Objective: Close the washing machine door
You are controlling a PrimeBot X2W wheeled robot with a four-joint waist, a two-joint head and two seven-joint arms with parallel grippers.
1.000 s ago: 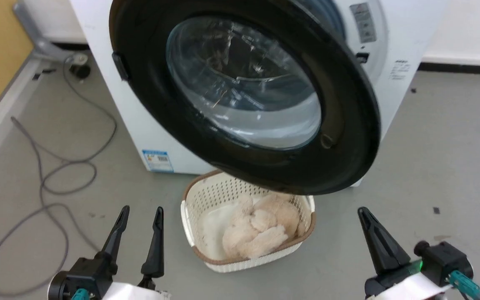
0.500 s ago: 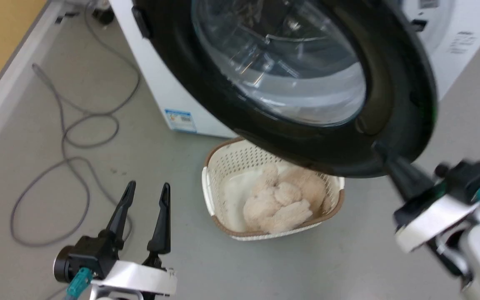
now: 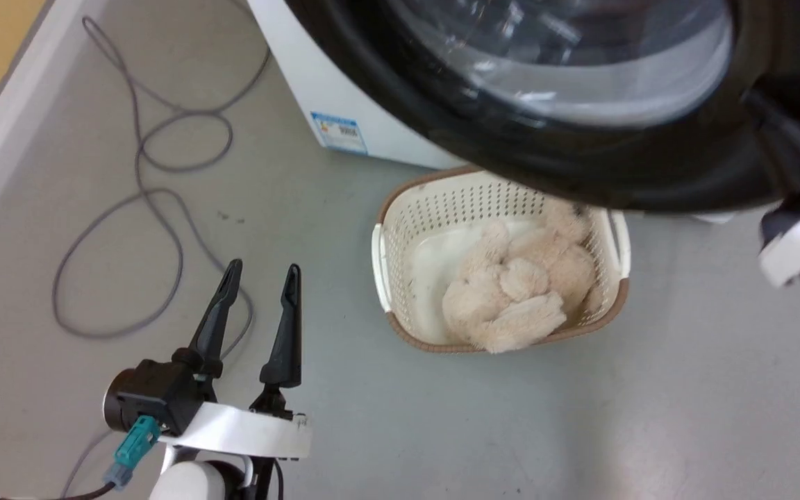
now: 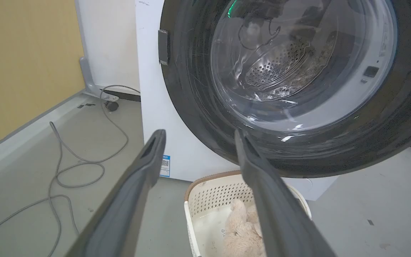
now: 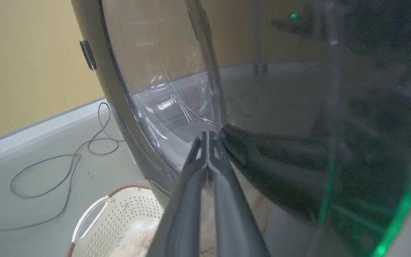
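My right fingers (image 5: pixel 208 146) are pressed together and hold nothing. Their tips sit on the glossy outer face of the washing machine door (image 5: pixel 269 167), meeting their own reflection there. I judge this a push contact, because a shut pair gives one stiff prod where a spread pair would skid on the curve.

The door stands swung out from the washing machine (image 3: pixel 303 62), at 12 to 2 o'clock in the head view, and overhangs the laundry basket (image 3: pixel 380 257) near centre. Through its glass bowl the left wrist view shows the steel drum (image 4: pixel 269 67), so the door is not yet latched.

My left fingers (image 3: pixel 287 326) are spread and empty at 7 o'clock, well apart from the door. I judge them held back to leave the swing path free.

Room:
- grey floor (image 3: pixel 650 403)
- a loose cable (image 3: pixel 140 149) looping at 10 o'clock
- yellow wall (image 4: pixel 20 64) with pale skirting

The basket holds a fluffy cream bundle (image 3: pixel 518 298).
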